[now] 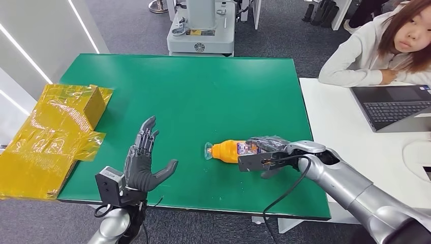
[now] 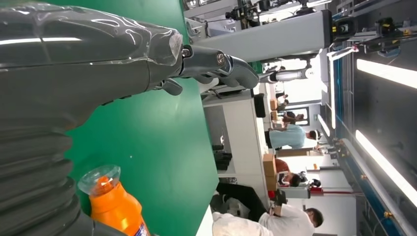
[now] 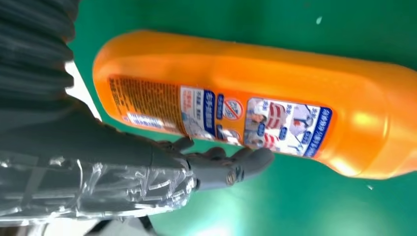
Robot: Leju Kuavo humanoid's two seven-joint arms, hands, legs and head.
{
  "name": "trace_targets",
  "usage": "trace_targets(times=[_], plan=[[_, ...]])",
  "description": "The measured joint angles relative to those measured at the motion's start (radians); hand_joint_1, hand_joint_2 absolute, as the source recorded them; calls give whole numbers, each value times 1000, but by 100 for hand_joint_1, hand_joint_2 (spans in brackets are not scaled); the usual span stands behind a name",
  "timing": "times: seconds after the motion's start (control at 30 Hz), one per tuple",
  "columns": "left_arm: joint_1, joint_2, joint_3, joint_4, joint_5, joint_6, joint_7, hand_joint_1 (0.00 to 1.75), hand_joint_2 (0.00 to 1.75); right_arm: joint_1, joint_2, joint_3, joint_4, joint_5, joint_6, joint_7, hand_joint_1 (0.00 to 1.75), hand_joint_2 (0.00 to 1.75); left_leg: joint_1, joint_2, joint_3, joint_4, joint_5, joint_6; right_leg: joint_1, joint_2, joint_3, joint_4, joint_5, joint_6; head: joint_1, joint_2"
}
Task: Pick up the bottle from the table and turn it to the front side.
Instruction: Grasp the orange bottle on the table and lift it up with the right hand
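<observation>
Orange bottle (image 1: pixel 228 151) lying on green table (image 1: pixel 203 91), base hidden under right hand (image 1: pixel 267 150); grasp unclear. Left hand (image 1: pixel 145 162) spread, empty.

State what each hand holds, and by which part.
The left hand is open and holds nothing. The right hand lies over the labelled body of the lying bottle; whether it grips yet cannot be told.

I see grey carpet floor (image 1: pixel 127 23), a white desk (image 1: pixel 356 147) beside the green counter (image 1: pixel 203 86), bright ceiling strip lights (image 2: pixel 386 73).
</observation>
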Motion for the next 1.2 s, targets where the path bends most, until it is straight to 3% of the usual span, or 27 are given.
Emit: trace_targets(times=[0.37, 0.83, 1.2], plan=[[17, -22, 38, 73, -12, 14, -29, 0, 175, -12, -7, 85, -12, 68, -68, -28, 0, 175, 0, 0, 0, 0, 0, 0, 0, 0, 0, 0, 0, 0, 0, 0], [33, -51, 79, 114, -31, 3, -28, 0, 175, -12, -62, 140, -49, 148, -111, 47, 0, 175, 0, 0, 0, 0, 0, 0, 0, 0, 0, 0, 0, 0, 0, 0], [32, -64, 81, 141, -31, -7, -28, 0, 175, -7, -97, 154, -47, 114, -67, 79, 0, 175, 0, 0, 0, 1, 0, 0, 0, 0, 0, 0, 0, 0, 0, 0]])
